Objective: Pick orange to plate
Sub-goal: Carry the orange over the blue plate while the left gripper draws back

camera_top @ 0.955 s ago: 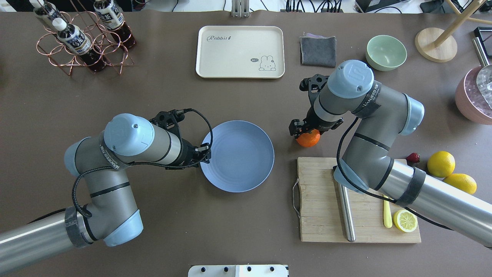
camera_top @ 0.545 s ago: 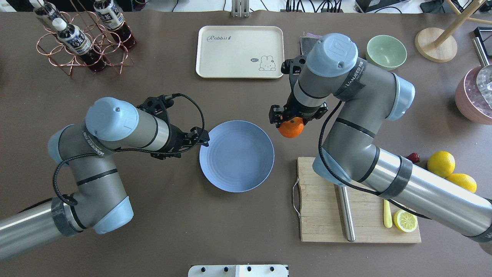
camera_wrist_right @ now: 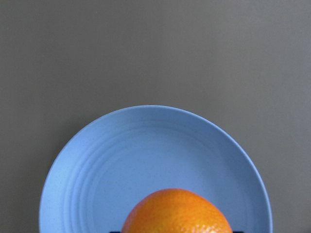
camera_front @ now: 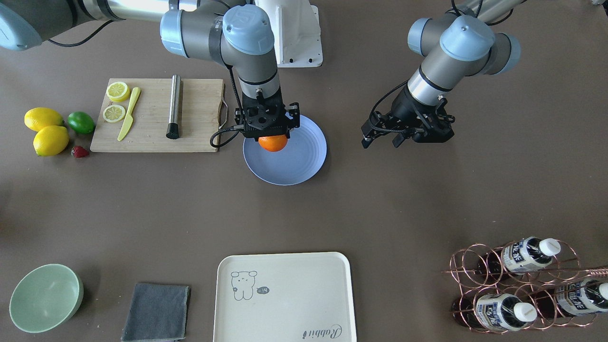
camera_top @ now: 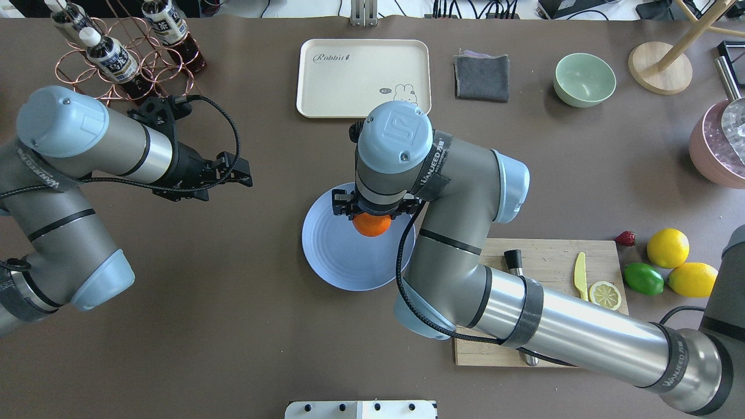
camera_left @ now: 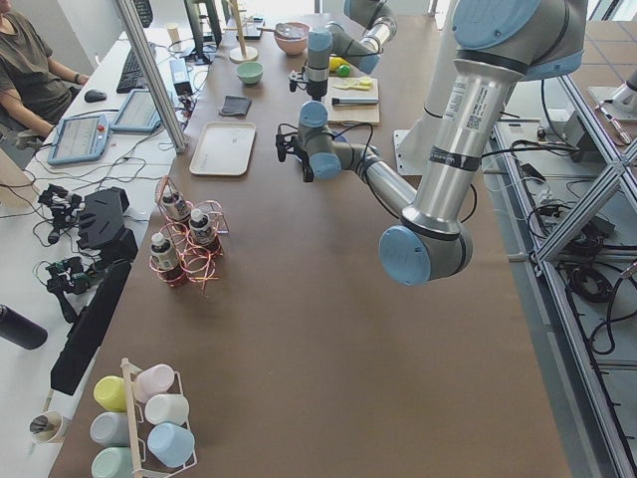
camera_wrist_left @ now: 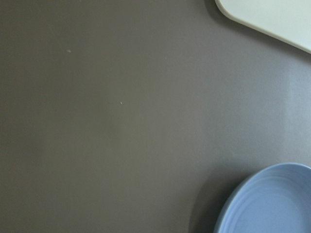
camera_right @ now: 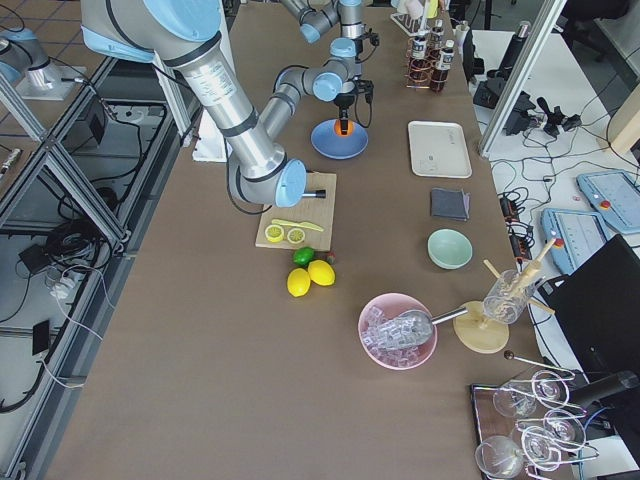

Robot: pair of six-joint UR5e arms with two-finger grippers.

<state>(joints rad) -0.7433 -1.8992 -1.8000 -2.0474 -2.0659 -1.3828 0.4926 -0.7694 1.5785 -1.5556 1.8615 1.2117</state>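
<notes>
The orange hangs in my right gripper, which is shut on it from above. It sits over the middle of the periwinkle-blue plate; whether it touches the plate I cannot tell. The front-facing view shows the orange under the black fingers, over the plate. In the right wrist view the orange fills the bottom edge, with the plate beneath. My left gripper is open and empty, well left of the plate. Its wrist view catches the plate's rim and a corner of the cream tray.
A wooden cutting board with a yellow knife and a lemon slice lies right of the plate. Lemons, a lime and a strawberry lie beyond it. A cream tray, grey cloth, green bowl and bottle rack line the far side.
My right arm lifted the orange from the table beside the board and carried it left over the plate. My left arm drew back from the plate's rim, leftward and farther away.
</notes>
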